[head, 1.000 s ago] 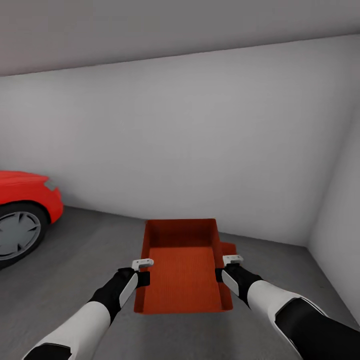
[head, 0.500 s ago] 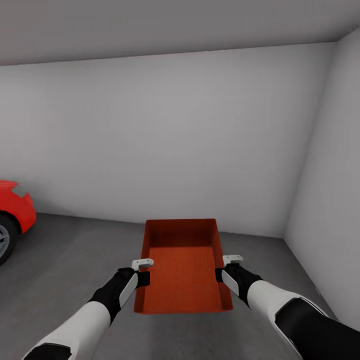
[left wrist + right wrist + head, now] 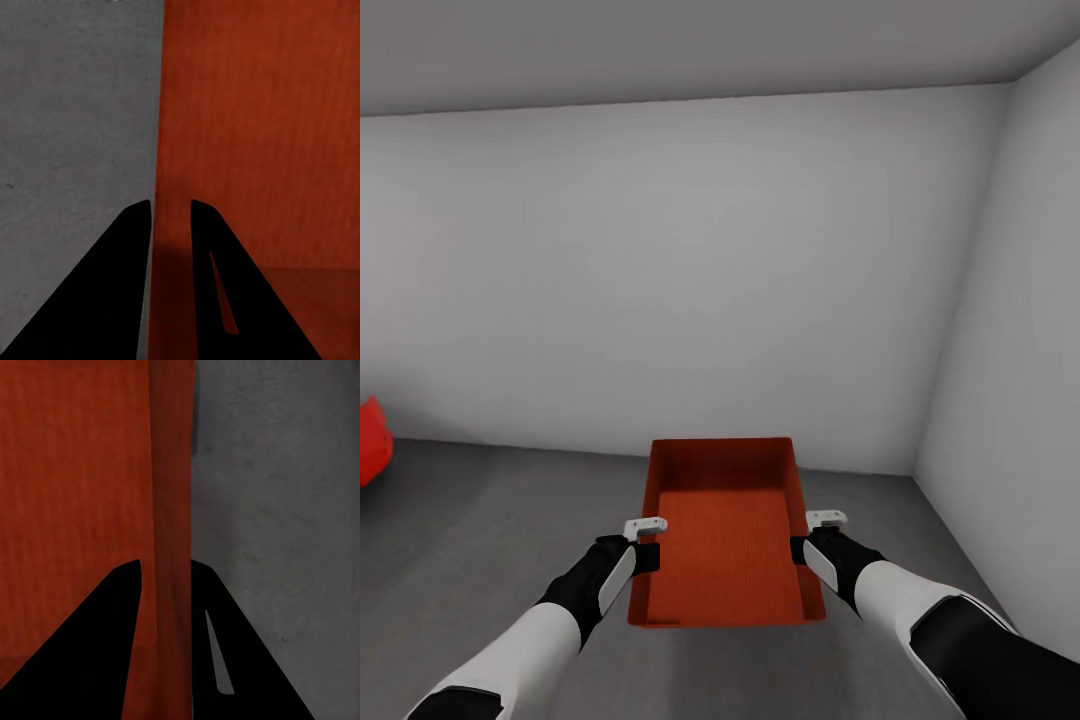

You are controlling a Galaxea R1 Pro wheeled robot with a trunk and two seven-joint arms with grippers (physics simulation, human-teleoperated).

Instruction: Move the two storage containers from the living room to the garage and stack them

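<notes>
My left gripper point(image 3: 643, 540) was clamped on the left wall of the storage container point(image 3: 727, 540), at about 9 o'clock on its rim. In the left wrist view one of my dark fingers point(image 3: 120, 285) sat outside that wall and the other inside it, with the thin red-orange wall point(image 3: 155, 225) pinched between them. My right gripper point(image 3: 810, 535) gripped the opposite wall at about 3 o'clock, and in the right wrist view my fingers point(image 3: 97, 645) straddled the wall point(image 3: 171, 547) in the same way, one over the bin's ribbed interior and one over bare concrete.

Between my two hands the container hung level above the floor point(image 3: 480, 540), open top up, its long axis pointing away from me toward 12 o'clock. Nothing lay inside it.

Below and around it spread the dark grey speckled concrete of the garage. A plain pale wall point(image 3: 660, 280) stood ahead at 12 o'clock, meeting a second wall point(image 3: 1020, 330) in a corner at about 2 o'clock. A sliver of the red car point(image 3: 370, 440) showed at 9 o'clock, well apart from the bin.
</notes>
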